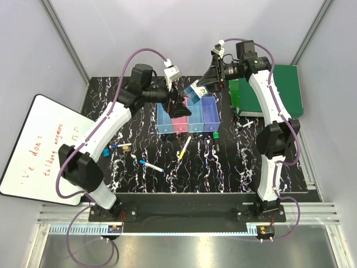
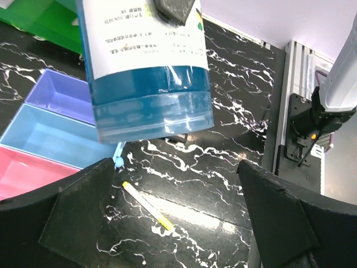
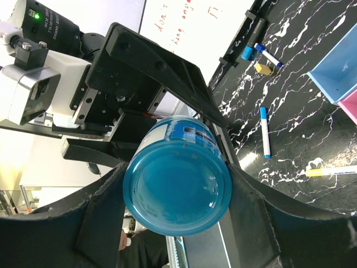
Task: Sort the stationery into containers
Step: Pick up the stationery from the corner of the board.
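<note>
1. The right arm (image 1: pixel 274 109) held a blue bottle (image 2: pixel 148 84) aloft above the far edge of the bins (image 1: pixel 165 127). The right jaws were clamped on its round, translucent plastic body.
2. A white paper label wrapped the bottle, printed with lines of fine dark text too small to read. Below the label the plastic showed clear blue, and the base was a smooth disc.
3. The left arm (image 1: pixel 106 128) reached in beside the bottle. The left jaws stood wide apart and gripped nothing.
4. The bins formed a row of four joined rectangular plastic trays: light blue, pink, light blue and purple from left to right.
5. Loose on the counter (image 1: pixel 234 162), on the near side of the bins, lay a slim yellow-and-white pen (image 1: pixel 184 148) and a blue-capped white marker (image 1: pixel 152 166).
6. A green-capped marker (image 1: pixel 215 135) lay just in front of the purple bin.
7. A grey-white stick (image 1: pixel 244 125) lay to the right, near a green folder (image 1: pixel 281 84), and a small black-gold piece (image 1: pixel 127 148) sat well to the left.
8. A whiteboard (image 1: pixel 33 162) leaned off the counter's left edge, with red handwriting in which "don't" and "anymore" could be read.
9. The counter was black with white marble-like veins.
</note>
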You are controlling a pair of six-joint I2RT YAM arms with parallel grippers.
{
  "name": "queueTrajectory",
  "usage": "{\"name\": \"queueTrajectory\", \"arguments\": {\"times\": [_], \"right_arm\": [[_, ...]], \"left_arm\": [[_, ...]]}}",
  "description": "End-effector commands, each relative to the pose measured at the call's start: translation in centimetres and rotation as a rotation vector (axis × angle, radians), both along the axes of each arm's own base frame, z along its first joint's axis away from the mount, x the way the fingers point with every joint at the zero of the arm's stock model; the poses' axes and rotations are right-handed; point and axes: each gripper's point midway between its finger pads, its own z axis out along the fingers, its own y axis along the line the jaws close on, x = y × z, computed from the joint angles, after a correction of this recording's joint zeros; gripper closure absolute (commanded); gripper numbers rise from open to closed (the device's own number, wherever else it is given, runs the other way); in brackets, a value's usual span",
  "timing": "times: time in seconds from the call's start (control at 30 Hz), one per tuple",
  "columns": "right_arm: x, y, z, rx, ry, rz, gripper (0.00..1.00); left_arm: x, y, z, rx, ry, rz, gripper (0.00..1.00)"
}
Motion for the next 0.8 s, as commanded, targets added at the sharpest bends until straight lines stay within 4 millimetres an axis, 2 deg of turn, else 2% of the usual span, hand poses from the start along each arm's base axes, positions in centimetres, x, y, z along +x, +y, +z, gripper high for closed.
{"name": "queueTrajectory", "arguments": {"times": [0.0,0.17,0.33,0.57,0.7,0.77], "right_arm": [[-2.7,-0.5,4.9,0.081,-0.091,0.050,1.00],[-3.7,0.3,5.4,0.097,-0.080,0.087,1.00],[-4.1,0.8,5.3,0.107,-0.071,0.112,1.00],[-4.1,0.9,4.8,0.113,-0.050,0.124,1.00],[-4.4,1.3,4.7,0.117,-0.041,0.141,1.00],[-4.4,1.5,4.8,0.120,-0.041,0.146,1.00]], "left_arm": [[0.5,-0.2,2.6,-0.039,-0.073,0.013,0.01],[0.7,-0.4,2.1,-0.036,-0.060,0.018,0.01],[1.4,-0.8,2.8,-0.045,-0.079,0.029,0.02],[2.1,-1.5,4.8,-0.068,-0.117,0.037,0.04],[2.1,-1.8,5.1,-0.074,-0.121,0.037,0.05],[2.1,-2.0,5.1,-0.076,-0.117,0.035,0.08]]}}
